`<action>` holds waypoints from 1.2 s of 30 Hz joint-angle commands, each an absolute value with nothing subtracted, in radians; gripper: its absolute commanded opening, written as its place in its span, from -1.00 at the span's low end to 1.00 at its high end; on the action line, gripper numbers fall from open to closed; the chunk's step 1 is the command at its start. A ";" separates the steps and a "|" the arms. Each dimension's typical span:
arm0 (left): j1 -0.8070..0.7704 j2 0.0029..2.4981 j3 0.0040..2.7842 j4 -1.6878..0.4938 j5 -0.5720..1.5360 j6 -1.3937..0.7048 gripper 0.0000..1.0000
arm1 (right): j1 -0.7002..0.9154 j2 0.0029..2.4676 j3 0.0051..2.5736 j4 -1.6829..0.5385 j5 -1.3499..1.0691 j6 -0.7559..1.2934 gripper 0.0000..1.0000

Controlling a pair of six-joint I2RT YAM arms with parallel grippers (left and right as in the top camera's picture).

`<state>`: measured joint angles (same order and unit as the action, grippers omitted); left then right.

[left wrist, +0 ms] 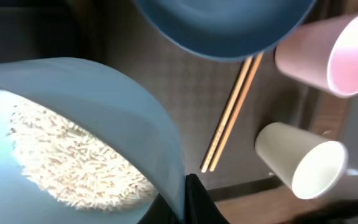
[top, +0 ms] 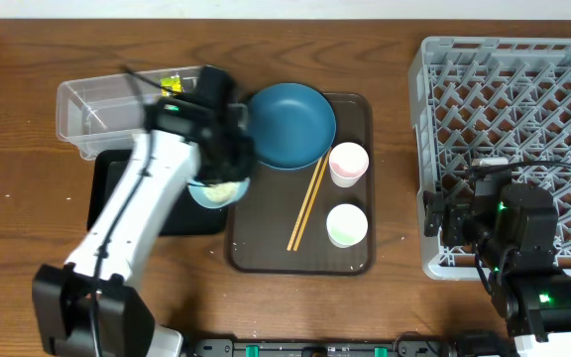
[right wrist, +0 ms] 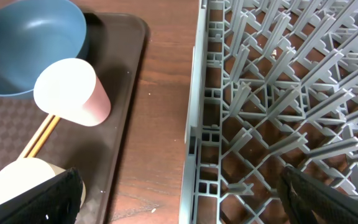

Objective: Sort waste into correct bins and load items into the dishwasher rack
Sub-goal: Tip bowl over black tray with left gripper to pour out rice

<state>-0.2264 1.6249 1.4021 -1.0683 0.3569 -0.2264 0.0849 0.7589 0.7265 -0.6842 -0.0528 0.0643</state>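
My left gripper (top: 228,167) is shut on the rim of the light-blue bowl (top: 216,191), which holds white rice (left wrist: 73,149); the jaws pinch the rim in the left wrist view (left wrist: 188,199). The dark-blue bowl (top: 287,124), chopsticks (top: 307,203), pinkish cup (top: 348,164) and white cup (top: 347,225) sit on the brown tray. The yellow-green wrapper (top: 173,82) lies in the clear tub (top: 97,107). The black tray (top: 105,193) lies under my left arm. My right gripper (right wrist: 188,199) is open and empty, straddling the left wall of the grey rack (top: 513,109). No tissue is in view.
The brown serving tray (top: 360,260) lies mid-table between the bins and the rack. Bare wood table (top: 395,178) separates the tray and the rack. The right arm reaches over the rack's front edge.
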 commanded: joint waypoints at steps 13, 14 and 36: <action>0.340 1.626 1.188 -1.029 1.151 0.235 -0.88 | 0.092 0.759 0.751 -0.683 -0.057 0.074 0.99; 0.364 1.631 1.176 -1.029 1.192 0.264 -0.87 | 0.092 0.759 0.751 -0.683 -0.057 0.074 0.99; 0.556 1.773 1.095 -1.043 1.573 0.282 -0.87 | 0.092 0.759 0.751 -0.686 -0.058 0.074 0.99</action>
<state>0.5499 1.7676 1.0969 -1.0397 1.5204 0.2848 0.0849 0.7589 0.7265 -0.6842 -0.0528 0.0643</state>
